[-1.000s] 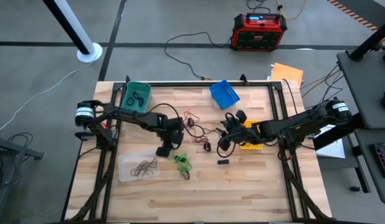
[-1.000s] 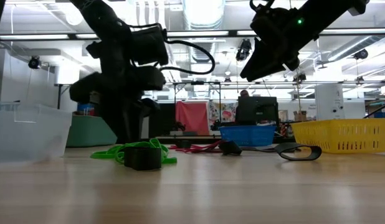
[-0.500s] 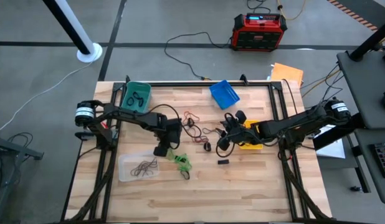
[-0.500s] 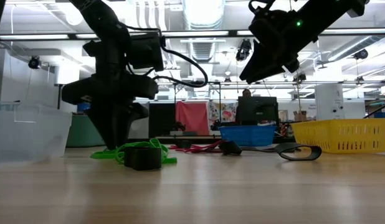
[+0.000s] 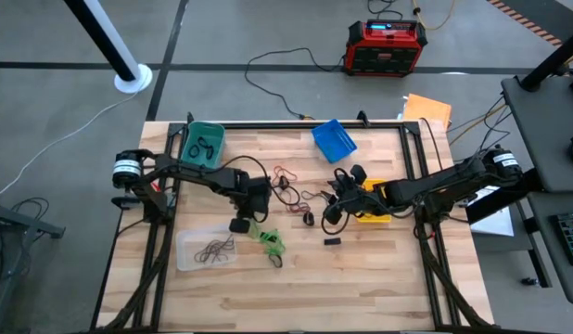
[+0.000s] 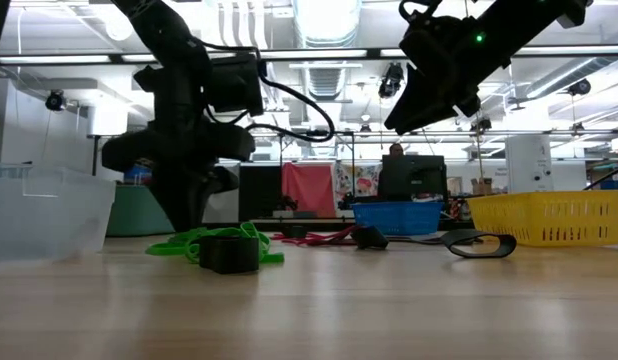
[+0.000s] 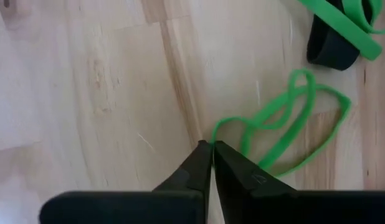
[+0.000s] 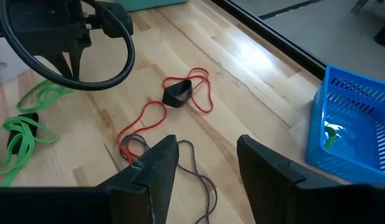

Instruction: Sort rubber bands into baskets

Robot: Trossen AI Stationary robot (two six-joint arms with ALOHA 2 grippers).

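Wooden worktop [image 5: 379,278] fills the high view: teal basket [image 5: 203,144] far left, blue basket [image 5: 334,139] far centre, yellow basket [image 5: 377,210] right, clear basket [image 5: 205,249] near left. Green rubber bands [image 5: 270,241] lie centre.

Low view: right pincer [image 6: 429,105] hangs above the worktop.

Left wrist view: left pincer [image 7: 212,148] is pressed together beside a green band [image 7: 286,127] stretching diagonally.

Right wrist view: right fingers [image 8: 156,163] stand apart, holding nothing, over red bands [image 8: 180,102].

The left tool [image 7: 210,149] now has its fingers pressed together, where a second ago they stood apart. Its tips now sit down on the desk [image 5: 361,278] at the edge of the green rubber bands [image 7: 286,124], left of the frame's centre in the high view.
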